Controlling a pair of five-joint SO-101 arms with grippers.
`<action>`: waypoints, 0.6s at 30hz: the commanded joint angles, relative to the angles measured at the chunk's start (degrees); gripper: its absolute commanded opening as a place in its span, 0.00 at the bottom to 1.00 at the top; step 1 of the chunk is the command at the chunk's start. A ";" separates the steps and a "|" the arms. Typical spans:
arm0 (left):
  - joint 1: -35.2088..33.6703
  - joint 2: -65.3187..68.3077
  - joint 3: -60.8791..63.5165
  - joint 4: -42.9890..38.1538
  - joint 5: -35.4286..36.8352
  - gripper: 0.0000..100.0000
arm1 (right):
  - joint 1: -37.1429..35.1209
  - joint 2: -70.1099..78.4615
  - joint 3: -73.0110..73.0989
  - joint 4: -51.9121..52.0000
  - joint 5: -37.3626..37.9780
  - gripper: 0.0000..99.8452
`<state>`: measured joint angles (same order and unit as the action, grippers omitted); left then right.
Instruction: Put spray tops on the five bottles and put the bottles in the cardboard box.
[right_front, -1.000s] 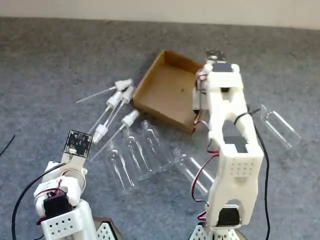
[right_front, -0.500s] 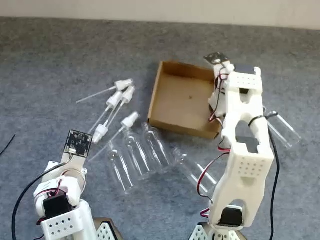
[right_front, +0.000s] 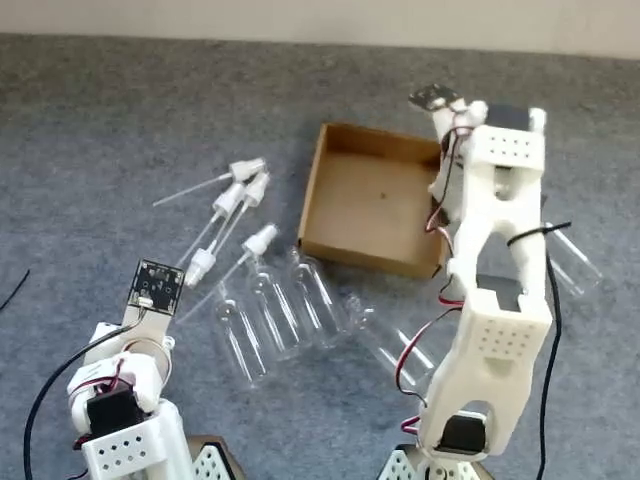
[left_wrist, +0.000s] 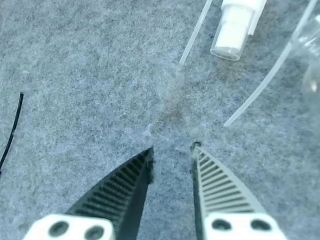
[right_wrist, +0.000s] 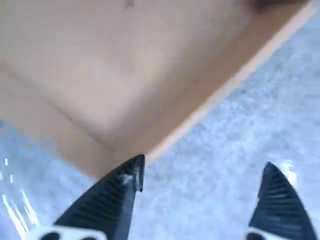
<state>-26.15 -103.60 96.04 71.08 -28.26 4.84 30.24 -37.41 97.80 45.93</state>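
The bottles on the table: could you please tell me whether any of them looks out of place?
One bottle lies alone beyond the right arm, apart from the other four bottles, which lie in a loose row beside the cardboard box. All five lie on their sides, uncapped.

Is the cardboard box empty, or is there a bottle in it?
Empty. In the high view the cardboard box shows a bare brown floor; the clear bottles lie outside it on the grey table.
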 joint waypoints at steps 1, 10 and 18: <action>-0.66 -0.04 1.10 -0.79 -0.53 0.12 | 7.43 -3.47 -7.87 2.15 10.55 0.32; -0.66 -0.04 1.10 -0.79 -0.53 0.12 | 20.26 5.49 -8.40 1.89 24.70 0.32; -0.66 -0.04 1.10 -0.79 -0.53 0.12 | 20.09 11.38 -8.40 -1.45 24.79 0.32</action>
<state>-26.15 -103.60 96.04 71.08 -28.26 24.53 41.67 -43.03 97.45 70.11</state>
